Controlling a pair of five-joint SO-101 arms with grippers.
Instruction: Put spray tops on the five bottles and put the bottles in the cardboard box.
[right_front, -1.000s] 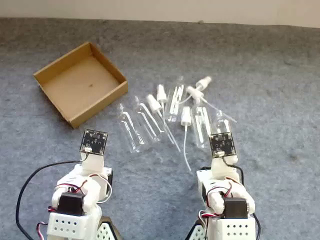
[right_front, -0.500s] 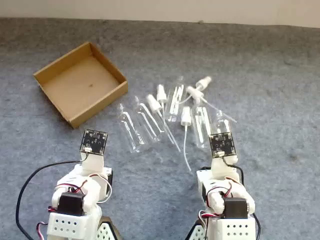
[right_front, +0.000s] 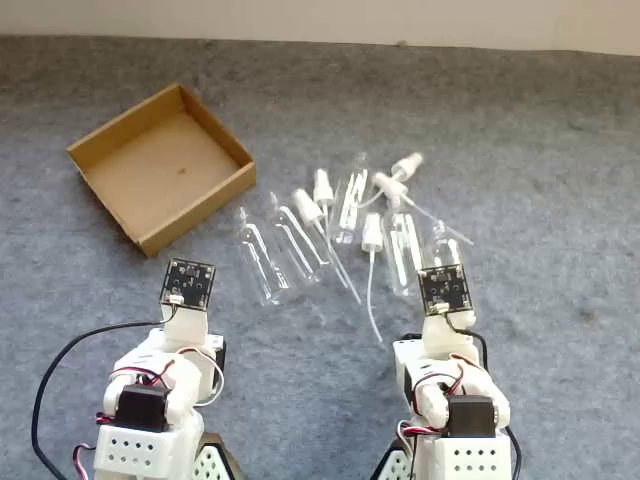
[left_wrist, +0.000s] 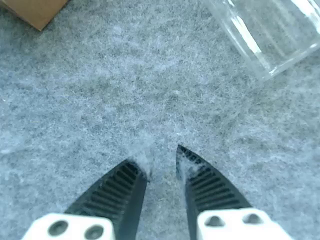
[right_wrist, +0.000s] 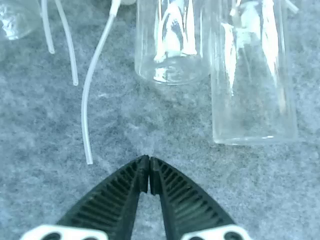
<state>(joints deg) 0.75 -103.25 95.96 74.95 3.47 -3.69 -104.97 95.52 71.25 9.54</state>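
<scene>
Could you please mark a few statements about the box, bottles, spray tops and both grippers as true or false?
1. The cardboard box has no bottle in it. True.
2. The right gripper is clamped on a spray top. False: it is shut on nothing.
3. The bottles lie on their sides on the grey mat. True.
4. The left gripper holds a bottle. False: it is slightly open and empty, with a bottle's end lying farther ahead.
5. Every spray top is already fitted. False: several spray tops lie loose among the bottles, their tubes bare.
</scene>
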